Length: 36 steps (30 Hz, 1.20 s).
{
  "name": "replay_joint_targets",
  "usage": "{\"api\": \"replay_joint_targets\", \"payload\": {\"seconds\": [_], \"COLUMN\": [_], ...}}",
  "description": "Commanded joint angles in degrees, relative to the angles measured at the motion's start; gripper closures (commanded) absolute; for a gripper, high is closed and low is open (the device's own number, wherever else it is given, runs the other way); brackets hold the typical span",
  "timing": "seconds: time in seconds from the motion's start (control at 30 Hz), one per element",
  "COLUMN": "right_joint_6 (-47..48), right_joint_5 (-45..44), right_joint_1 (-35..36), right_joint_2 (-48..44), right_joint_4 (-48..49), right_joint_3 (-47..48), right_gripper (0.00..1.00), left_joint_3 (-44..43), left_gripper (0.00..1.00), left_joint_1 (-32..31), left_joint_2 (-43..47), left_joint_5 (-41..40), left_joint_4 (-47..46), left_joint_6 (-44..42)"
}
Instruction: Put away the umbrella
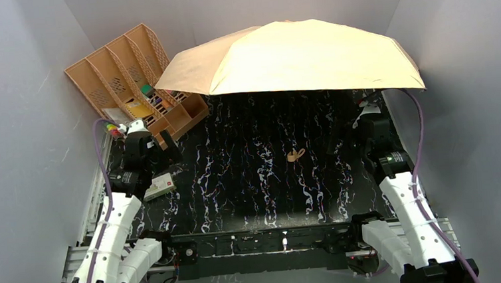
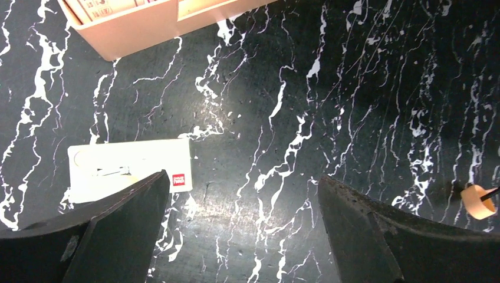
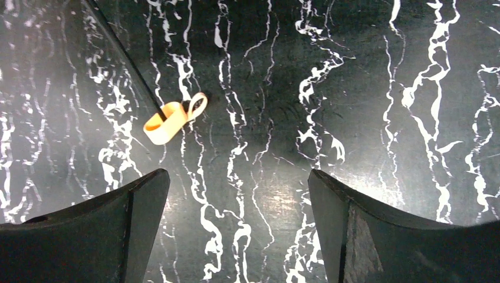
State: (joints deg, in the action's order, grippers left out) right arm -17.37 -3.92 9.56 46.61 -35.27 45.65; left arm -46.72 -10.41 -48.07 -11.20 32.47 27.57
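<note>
umbrella (image 1: 295, 52) open at the far side, both my jaws wide and empty

the pale tan canopy (image 1: 335, 55) is spread wide across the far side of the black, white-veined desk (image 1: 250, 181), reaching from near the middle-left to the right wall. its left edge comes over the right end of the peach-orange file tray (image 1: 120, 71), which sits in the far left corner with small items in its compartments. a thin dark shaft (image 3: 127, 65) runs down to the short tan handle (image 1: 296, 155), which looks to be lying on the desk near the middle, its loop strap (image 3: 197, 106) beside it.

my left jaws stand wide apart and hold nothing. they hang over the near-left part of the desk, and one dark finger (image 2: 118, 236) covers the lower edge of a white box (image 2: 130, 168) with a small red mark. the tip of the handle shows at the right edge of my left wrist view, well apart from my fingers.

my right jaws are also spread wide and hold nothing. they hang on the right side, near the canopy's front edge. the handle lies just beyond my left-hand finger (image 3: 88, 236) in that view, and nothing touches it.
</note>
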Motion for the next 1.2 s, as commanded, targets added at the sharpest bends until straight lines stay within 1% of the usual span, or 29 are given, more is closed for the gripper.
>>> {"api": "replay_joint_targets", "payload": {"seconds": [0.0, 0.1, 0.2, 0.27, 0.33, 0.4, 0.5, 0.57, 0.63, 0.73, 0.8, 0.97, 1.17], "right_joint_6": [-3.33, -3.99, -4.6, -5.15, -6.66, -8.93, -7.09, -5.59, -5.35, -5.72, -6.51, -8.65, -7.61], "right_joint_5": [5.66, 7.68, 9.53, 10.73, 10.87, 9.2, 11.65, 14.93, 18.33, 23.24, 24.53, 25.17, 22.59], "right_joint_1": [-1.87, -2.59, -3.02, -3.21, -3.33, -3.42, -3.49, -3.5, -3.54, -3.54, -3.6, -3.56, -3.34], "right_joint_2": [0.09, 0.2, 0.39, 0.47, 0.38, 0.07, -0.02, 0.47, 0.55, 0.63, 2.24, 7.65, 17.22], "right_joint_4": [3.28, 3.64, 3.89, 4.21, 4.49, 4.74, 6.52, 7.22, 10.88, 19.61, 24.9, 40.73, 50.41], "right_joint_3": [3.71, 4.22, 4.67, 4.78, 4.66, 4.17, 3.72, 3.69, 2.34, -1.19, -2.61, -3.89, -0.05], "right_gripper": [0.03, 0.02, 0.02, 0.02, 0.02, 0.02, 0.02, 0.01, 0.02, 0.02, 0.02, 0.01, 0.01], "left_joint_3": [-4.03, -6.41, -6.84, -7.19, -6.94, -6.46, -5.05, -4.42, -4.14, -3.06, -2.4, -0.28, 1.53], "left_gripper": [0.03, 0.02, 0.02, 0.02, 0.02, 0.02, 0.02, 0.02, 0.02, 0.02, 0.02, 0.02, 0.02], "left_joint_1": [2.47, 3.43, 4.01, 4.24, 4.41, 4.52, 4.62, 4.65, 4.69, 4.71, 4.75, 4.79, 4.7], "left_joint_2": [-1.39, -2.82, -1.69, -0.99, -0.69, -0.02, 1.64, 1.98, 1.92, 2.58, 3.35, 3.28, 3.66], "left_joint_5": [4.72, 6.4, 7.57, 9.78, 11.31, 13.15, 13.89, 13.93, 14.09, 15.16, 15.93, 18.47, 19.71], "left_joint_4": [-0.58, 1.08, 0.07, 0.02, -0.08, -0.55, -2.16, -2.61, -2.46, -2.9, -3.66, -6.11, -7.51], "left_joint_6": [-0.07, -0.48, -0.24, -0.66, -0.82, -1.1, -0.88, -1.07, -1.37, -2.13, -2.45, -2.67, -3.23]}}
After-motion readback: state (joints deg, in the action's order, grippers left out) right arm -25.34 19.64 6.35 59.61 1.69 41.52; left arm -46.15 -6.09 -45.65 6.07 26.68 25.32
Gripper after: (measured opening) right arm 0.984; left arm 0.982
